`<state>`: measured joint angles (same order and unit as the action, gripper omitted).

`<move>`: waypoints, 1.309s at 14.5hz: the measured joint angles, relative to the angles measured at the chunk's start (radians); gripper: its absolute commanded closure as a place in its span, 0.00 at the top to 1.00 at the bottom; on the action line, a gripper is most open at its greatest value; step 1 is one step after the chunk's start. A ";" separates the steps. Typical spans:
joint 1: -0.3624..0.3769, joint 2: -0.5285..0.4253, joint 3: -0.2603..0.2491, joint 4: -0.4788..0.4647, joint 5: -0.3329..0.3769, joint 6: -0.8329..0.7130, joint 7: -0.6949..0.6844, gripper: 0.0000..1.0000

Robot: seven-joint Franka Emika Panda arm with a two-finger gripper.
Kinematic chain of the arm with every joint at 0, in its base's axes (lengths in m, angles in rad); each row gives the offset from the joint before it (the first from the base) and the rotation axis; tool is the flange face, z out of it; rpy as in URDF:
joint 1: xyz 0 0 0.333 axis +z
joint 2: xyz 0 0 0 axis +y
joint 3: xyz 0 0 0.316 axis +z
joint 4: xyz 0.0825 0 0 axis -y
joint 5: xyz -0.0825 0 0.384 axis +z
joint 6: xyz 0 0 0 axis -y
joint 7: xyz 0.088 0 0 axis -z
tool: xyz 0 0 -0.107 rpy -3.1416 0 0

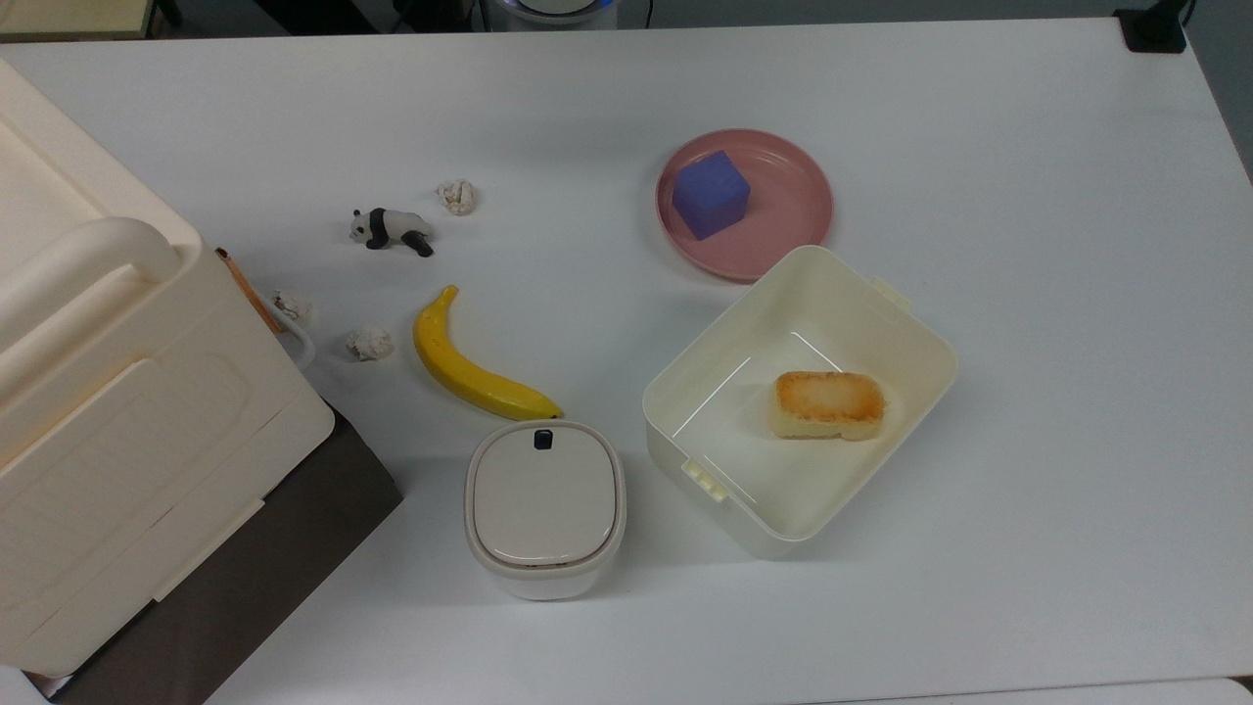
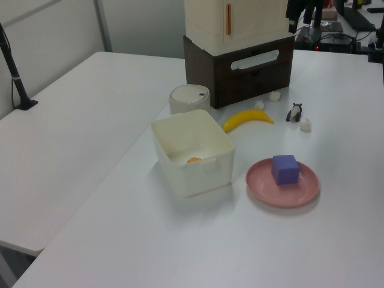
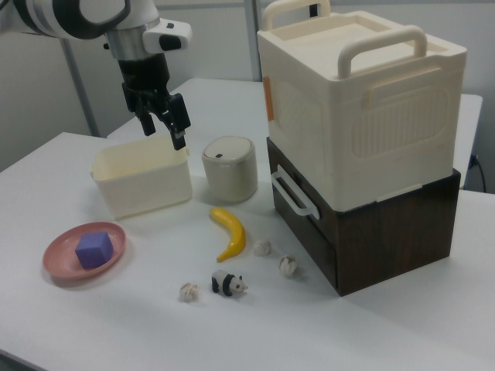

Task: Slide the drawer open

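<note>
Drawer (image 3: 298,202) shut; tub (image 1: 798,397) holds bread (image 1: 829,404)

White tabletop (image 1: 1028,245); second white table (image 2: 66,120) at 9 o'clock in the left view; grey partition wall (image 2: 144,24) behind.

In front of the drawer (image 3: 298,212) front, banana (image 3: 230,232), three crumpled balls (image 3: 263,248) and panda figure (image 3: 228,283) scattered near its white handle (image 3: 294,195), lidded canister (image 3: 230,168) beside the cabinet, open tub (image 3: 143,179) farther off.
</note>
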<state>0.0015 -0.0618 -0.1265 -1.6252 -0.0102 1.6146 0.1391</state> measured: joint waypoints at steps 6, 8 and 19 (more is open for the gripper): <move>-0.001 0.006 -0.001 -0.002 -0.002 0.000 -0.248 1.00; -0.004 0.008 -0.002 -0.002 -0.016 0.000 -0.425 1.00; -0.018 0.086 -0.004 -0.022 -0.216 0.048 -0.924 1.00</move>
<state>-0.0166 0.0242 -0.1302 -1.6473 -0.2267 1.6629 -0.7848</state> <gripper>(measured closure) 0.000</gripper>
